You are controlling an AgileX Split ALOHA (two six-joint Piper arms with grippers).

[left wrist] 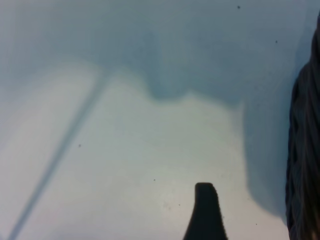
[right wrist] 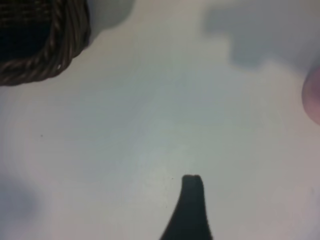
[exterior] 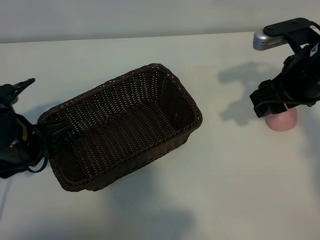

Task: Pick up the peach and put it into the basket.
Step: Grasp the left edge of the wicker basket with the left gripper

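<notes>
The peach (exterior: 283,121), small, round and pale pink, sits on the white table at the right, and its top is hidden under my right gripper (exterior: 267,102). That gripper hangs just above it, toward the basket side, and holds nothing. In the right wrist view one dark finger (right wrist: 191,205) shows over bare table, with the peach (right wrist: 314,97) at the picture's edge, outside the jaws. The dark-brown wicker basket (exterior: 165,75) lies left of centre with nothing in it. My left gripper (exterior: 48,132) rests at the basket's left end, open, with one finger (left wrist: 206,212) in view.
The basket's rim (right wrist: 60,45) shows in the right wrist view, and its wall (left wrist: 306,150) stands close beside the left gripper. White table (exterior: 235,180) stretches between the basket and the peach. A pale wall (exterior: 150,15) runs along the table's far edge.
</notes>
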